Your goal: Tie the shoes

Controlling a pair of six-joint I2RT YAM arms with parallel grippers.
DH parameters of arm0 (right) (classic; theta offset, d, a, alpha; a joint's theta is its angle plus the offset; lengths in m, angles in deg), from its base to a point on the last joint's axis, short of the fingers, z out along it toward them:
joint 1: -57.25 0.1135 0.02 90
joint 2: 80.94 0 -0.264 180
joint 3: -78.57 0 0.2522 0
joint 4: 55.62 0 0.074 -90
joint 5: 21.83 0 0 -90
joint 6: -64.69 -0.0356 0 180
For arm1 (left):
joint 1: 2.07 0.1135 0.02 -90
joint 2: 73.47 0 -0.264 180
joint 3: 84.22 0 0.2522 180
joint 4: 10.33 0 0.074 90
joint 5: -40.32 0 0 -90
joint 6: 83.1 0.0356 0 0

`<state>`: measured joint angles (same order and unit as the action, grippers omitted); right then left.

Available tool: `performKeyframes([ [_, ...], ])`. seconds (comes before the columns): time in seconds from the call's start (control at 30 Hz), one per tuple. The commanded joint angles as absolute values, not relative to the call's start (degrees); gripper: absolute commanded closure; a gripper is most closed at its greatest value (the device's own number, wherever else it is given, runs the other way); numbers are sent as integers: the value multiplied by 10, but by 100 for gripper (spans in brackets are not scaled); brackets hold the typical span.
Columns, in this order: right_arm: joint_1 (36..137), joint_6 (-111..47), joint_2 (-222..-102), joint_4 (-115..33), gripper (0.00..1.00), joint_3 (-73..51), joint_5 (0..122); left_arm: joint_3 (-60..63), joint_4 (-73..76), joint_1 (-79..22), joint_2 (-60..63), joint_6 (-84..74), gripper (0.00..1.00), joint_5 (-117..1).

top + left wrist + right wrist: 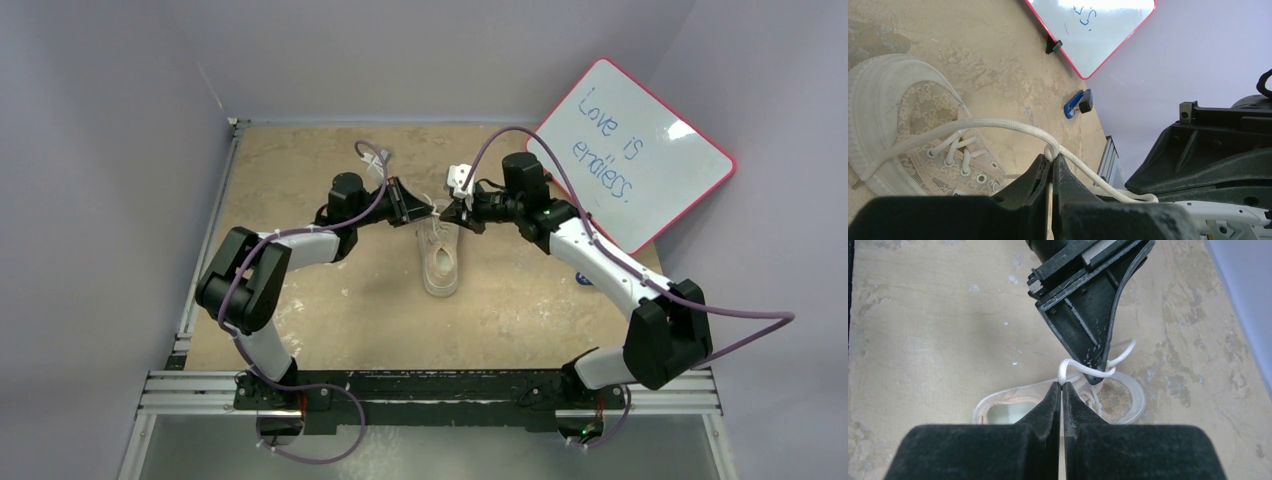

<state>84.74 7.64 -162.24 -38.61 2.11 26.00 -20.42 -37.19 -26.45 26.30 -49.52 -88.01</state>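
Overhead, the left gripper (428, 209) and right gripper (447, 212) are meeting above the far end of the cream sneaker (440, 262). Left wrist: its jaws are pinching the lace (998, 123), stretching above the sneaker. Right wrist: its jaws are clamping the lace above the sneaker.

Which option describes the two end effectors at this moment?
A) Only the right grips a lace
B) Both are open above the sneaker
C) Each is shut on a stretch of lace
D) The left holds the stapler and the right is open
C: the wrist views show the left end effector and the right end effector each pinched shut on the cream lace above the sneaker.
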Motion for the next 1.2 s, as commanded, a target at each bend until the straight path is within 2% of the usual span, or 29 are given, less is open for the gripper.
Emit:
performKeyframes([
  [0.0, 850, 62, -1586, -410, 100, 37, 238, -180, -406, -260, 266, -494, 100, -881],
  [0.7, 851, 32, -1613, -491, 100, 76, 252, -175, -405, -260, 269, -505, 100, -885],
  [1.17, 866, 70, -1613, -523, 100, 115, 350, -169, -401, -260, 268, -516, 100, -892],
])
